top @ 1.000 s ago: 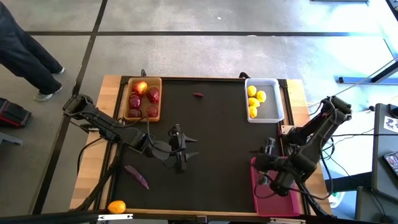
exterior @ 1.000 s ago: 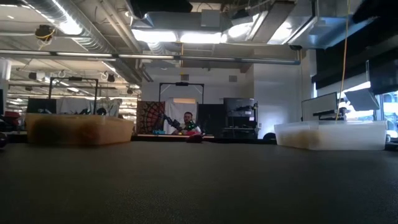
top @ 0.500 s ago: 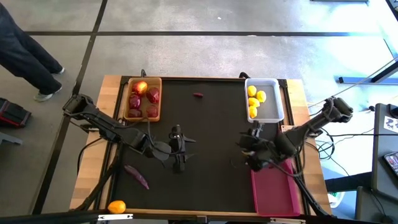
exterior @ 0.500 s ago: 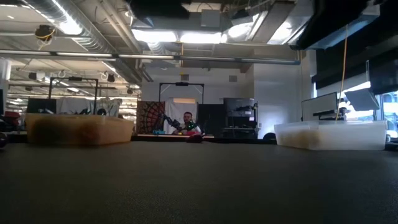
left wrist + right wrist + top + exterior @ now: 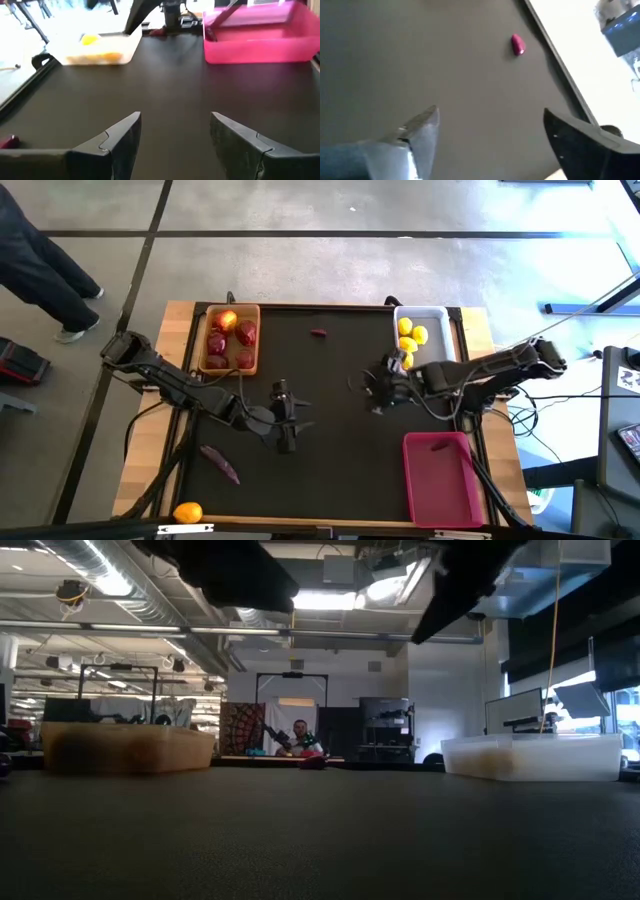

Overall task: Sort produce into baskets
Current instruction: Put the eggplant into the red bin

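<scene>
My left gripper [image 5: 296,418] hangs open and empty over the middle of the black mat; its open fingers show in the left wrist view [image 5: 175,137]. My right gripper [image 5: 368,388] is open and empty over the mat, just left of the white bin [image 5: 446,340], which holds several yellow fruits. In the right wrist view [image 5: 490,137] its fingers point toward a small dark red piece [image 5: 518,44] lying on the mat near the far edge [image 5: 319,333]. The wooden basket [image 5: 204,338] holds dark red fruits and one orange-yellow one. The pink bin [image 5: 445,485] stands at the near right.
A long dark purple piece [image 5: 220,463] lies at the mat's near left edge. An orange fruit [image 5: 187,512] lies on the wooden table at the near left corner. In the low view a person [image 5: 299,733] sits far back in the room. A person's legs [image 5: 40,270] show left of the table.
My right gripper has moved from above the pink bin at the near right toward the far edge and the left, out over the mat beside the white bin. It stays open and empty.
</scene>
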You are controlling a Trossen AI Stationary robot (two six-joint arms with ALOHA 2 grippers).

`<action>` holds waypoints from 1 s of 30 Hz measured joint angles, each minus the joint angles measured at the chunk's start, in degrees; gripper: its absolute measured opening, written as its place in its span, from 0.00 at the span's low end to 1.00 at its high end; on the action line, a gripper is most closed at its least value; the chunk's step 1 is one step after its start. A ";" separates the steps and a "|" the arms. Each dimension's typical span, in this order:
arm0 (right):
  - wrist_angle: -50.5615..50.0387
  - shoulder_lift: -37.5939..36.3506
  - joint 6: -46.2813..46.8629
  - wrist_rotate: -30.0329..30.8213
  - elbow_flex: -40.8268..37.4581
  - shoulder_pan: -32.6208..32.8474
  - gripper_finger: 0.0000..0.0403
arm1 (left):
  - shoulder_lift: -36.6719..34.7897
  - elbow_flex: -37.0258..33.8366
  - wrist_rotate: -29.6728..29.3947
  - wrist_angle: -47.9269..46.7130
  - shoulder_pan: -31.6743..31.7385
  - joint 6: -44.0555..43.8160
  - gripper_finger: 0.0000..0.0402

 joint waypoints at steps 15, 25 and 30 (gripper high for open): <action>18.41 8.69 -17.50 -10.66 0.00 -20.09 0.88 | -0.68 -2.14 0.03 3.11 3.14 -0.09 0.57; 29.60 18.18 -22.44 -17.81 0.00 -29.15 0.80 | -0.68 -2.14 0.02 3.13 5.87 -0.31 0.57; 35.91 22.11 -24.77 -24.95 0.00 -32.86 0.75 | -0.68 -2.14 0.02 3.11 7.49 0.18 0.57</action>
